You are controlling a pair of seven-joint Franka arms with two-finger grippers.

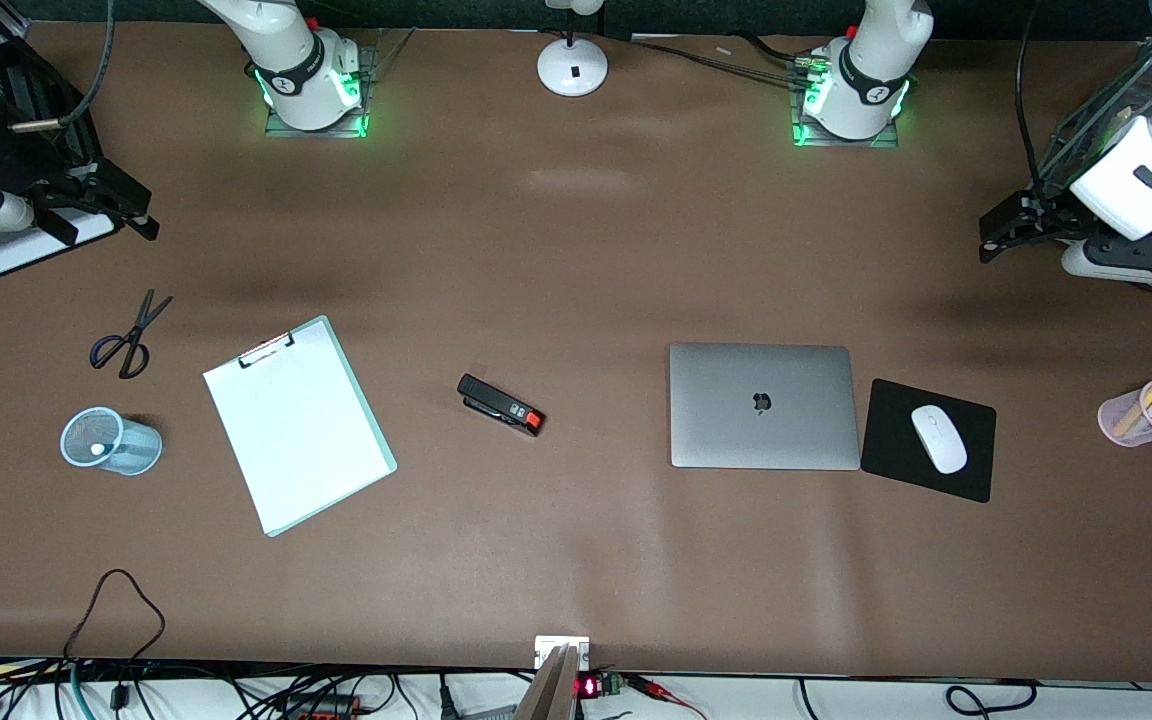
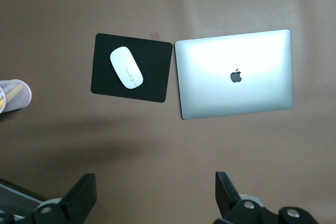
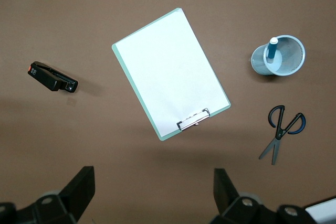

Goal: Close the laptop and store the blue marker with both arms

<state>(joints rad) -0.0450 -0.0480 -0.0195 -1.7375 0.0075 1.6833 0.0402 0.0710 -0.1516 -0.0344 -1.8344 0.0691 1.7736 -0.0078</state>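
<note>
Both grippers I see spread and empty: left gripper (image 2: 152, 200) above the bench (image 1: 576, 250) near the closed laptop (image 1: 762, 405), right gripper (image 3: 149, 198) above the bench near the clipboard (image 3: 170, 72). Blue marker (image 3: 272, 51) stands in the mesh cup (image 3: 278, 56).

One closed laptop (image 1: 762, 405), one mouse (image 1: 938, 438) on one mouse pad (image 1: 966, 478), one stapler (image 1: 500, 404). One clipboard (image 1: 298, 423), one pair of scissors (image 1: 128, 336). Two cups: a blue mesh one (image 1: 108, 441) holding one blue marker (image 3: 272, 50), a pink one (image 1: 1148, 412) with several pens.

Even overhead light, soft shadows, glare on laptop (image 2: 234, 74) lid.
</note>
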